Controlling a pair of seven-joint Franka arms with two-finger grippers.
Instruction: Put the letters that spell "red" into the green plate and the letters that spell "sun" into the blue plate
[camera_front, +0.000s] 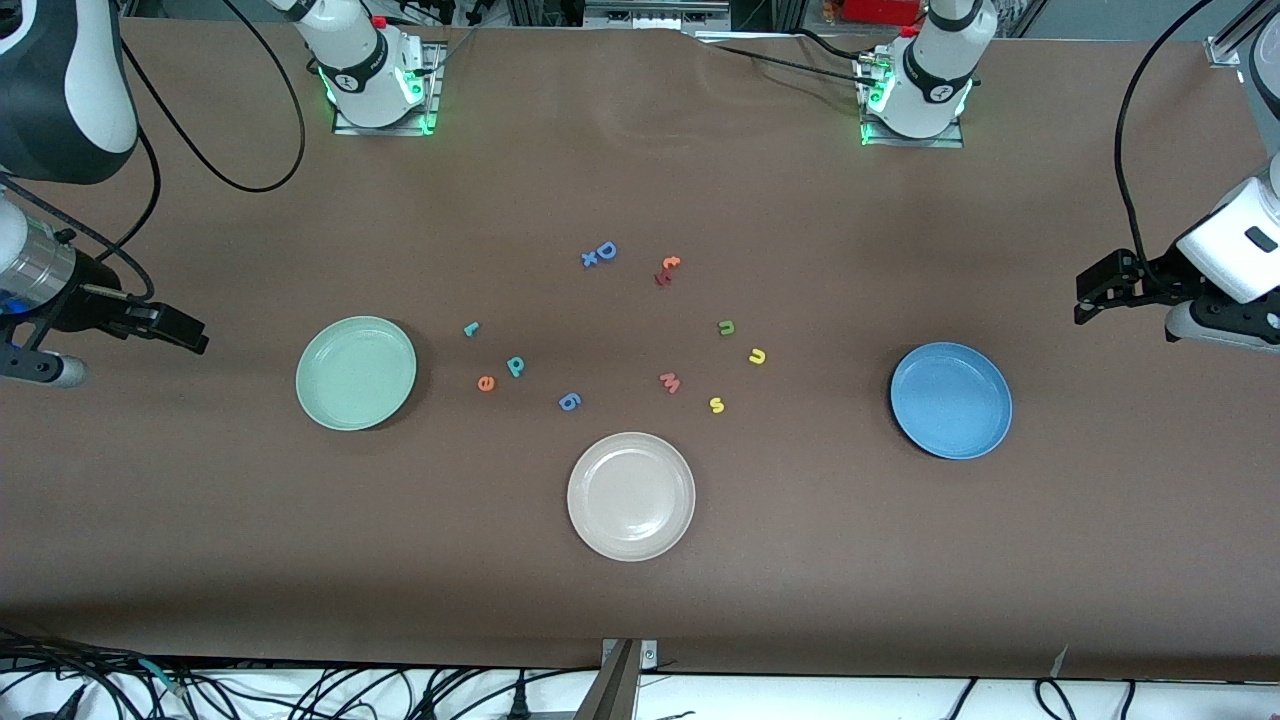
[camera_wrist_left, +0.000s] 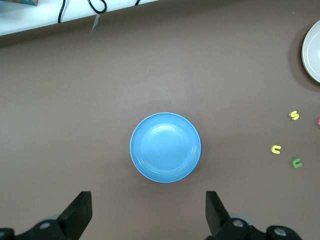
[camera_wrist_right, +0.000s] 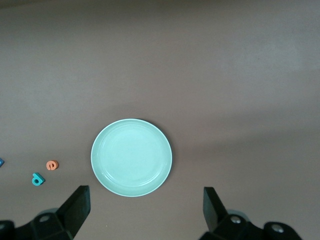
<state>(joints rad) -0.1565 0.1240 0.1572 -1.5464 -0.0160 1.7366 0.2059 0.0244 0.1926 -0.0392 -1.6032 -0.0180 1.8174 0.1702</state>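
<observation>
We see both tools released and waiting in the air: the left tool (camera_front: 1090, 300) at the frame's right edge, the right tool (camera_front: 185, 335) at its left edge. The green plate (camera_front: 356, 373) sits left of centre, bare, the blue plate (camera_front: 951, 400) right of centre. The teal r (camera_front: 471, 328), orange e (camera_front: 486, 383) and teal d (camera_front: 516, 366) lie beside the green plate; the green n (camera_front: 727, 327), yellow u (camera_front: 757, 356) and what looks like a yellow s (camera_front: 716, 405) lie mid-tabletop (camera_front: 640, 620).

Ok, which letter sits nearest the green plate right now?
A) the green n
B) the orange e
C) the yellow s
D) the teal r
D: the teal r lies on the table just beside the green plate, closer to its rim than the orange e; the yellow s and green n lie toward the blue plate.
</observation>
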